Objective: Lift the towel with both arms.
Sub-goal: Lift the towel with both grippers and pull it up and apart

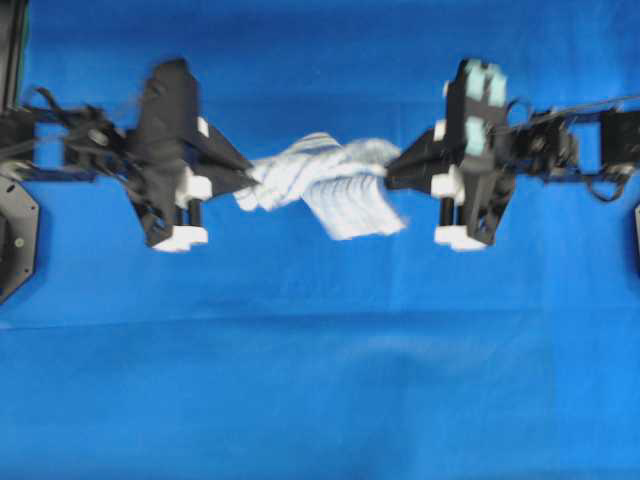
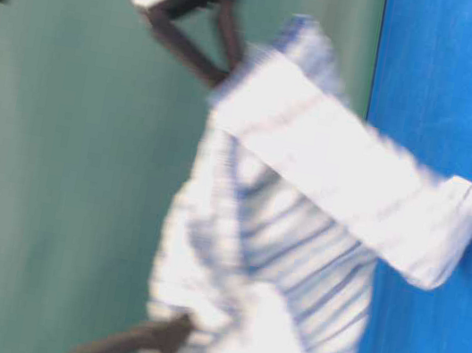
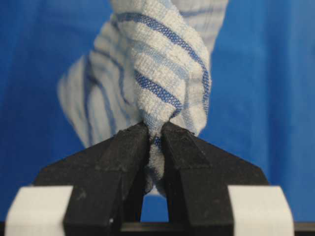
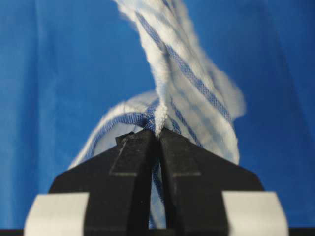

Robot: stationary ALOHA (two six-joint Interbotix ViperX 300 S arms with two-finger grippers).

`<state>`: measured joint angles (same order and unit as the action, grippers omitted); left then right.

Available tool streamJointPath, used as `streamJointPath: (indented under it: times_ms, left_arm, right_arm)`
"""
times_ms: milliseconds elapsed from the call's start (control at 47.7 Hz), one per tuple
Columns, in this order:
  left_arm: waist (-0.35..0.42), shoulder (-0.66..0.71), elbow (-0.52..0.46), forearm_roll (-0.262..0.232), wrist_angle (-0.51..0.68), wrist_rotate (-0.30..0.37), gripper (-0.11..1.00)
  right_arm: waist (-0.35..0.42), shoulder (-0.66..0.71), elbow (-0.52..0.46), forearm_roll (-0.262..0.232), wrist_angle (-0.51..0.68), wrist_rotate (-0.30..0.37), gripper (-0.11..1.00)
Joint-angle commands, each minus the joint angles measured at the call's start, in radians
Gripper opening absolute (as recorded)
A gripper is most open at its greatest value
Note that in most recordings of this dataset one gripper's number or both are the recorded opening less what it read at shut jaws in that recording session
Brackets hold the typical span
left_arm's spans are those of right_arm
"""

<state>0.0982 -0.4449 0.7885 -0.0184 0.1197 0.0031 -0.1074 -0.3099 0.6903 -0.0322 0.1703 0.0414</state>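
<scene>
Lift step is in hand: the small white cloth towel with blue and grey stripes [image 1: 322, 184] hangs strung between the two claws over the plain blue sheet [image 1: 320, 390]. From the table-level view it looks mostly off the surface, though one folded flap [image 2: 443, 238] sits against the blue there; can't tell if it touches or is just seen in front of it.

Left black wedge-shaped gripper [image 1: 238, 176]: jaws pinched nearly together, a bunched fold of towel clamped between the tips. Left wrist view confirms it, cloth squeezed into the slit between the fingers [image 3: 128, 147]. Right black wedge-shaped gripper [image 1: 395, 172]: same, jaws closed down on a thin hemmed edge, seen clearly in the right wrist view at the tips [image 4: 158, 132].

Pose: both arms come in from opposite sides, grippers pointing inward at each other, roughly level, white plastic blocks [image 1: 183, 238] on the undersides. Towel is twisted and sagging between them, not stretched flat.

Next move, my read: keep raising both arms together at matched speed so neither grip gets yanked, until the trailing flap is plainly clear. Right grip is only on an edge, so that's the one likely to slip.
</scene>
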Motion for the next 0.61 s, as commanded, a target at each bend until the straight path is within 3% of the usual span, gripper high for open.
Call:
streamJointPath:
  times_ms: [0, 273, 587]
  left_arm:
    - [0.011, -0.077, -0.048, -0.002, 0.018, 0.003, 0.05]
    - [0.032, -0.187, -0.183, 0.0, 0.126, 0.011, 0.05]
    - [0.038, -0.196, -0.327, 0.0, 0.227, 0.012, 0.05]
  right_arm:
    - [-0.011, -0.067, -0.058, -0.025, 0.052, 0.0, 0.05]
    - [-0.012, -0.164, -0.232, -0.087, 0.201, -0.002, 0.05]
    - [-0.011, -0.173, -0.403, -0.146, 0.328, -0.005, 0.05]
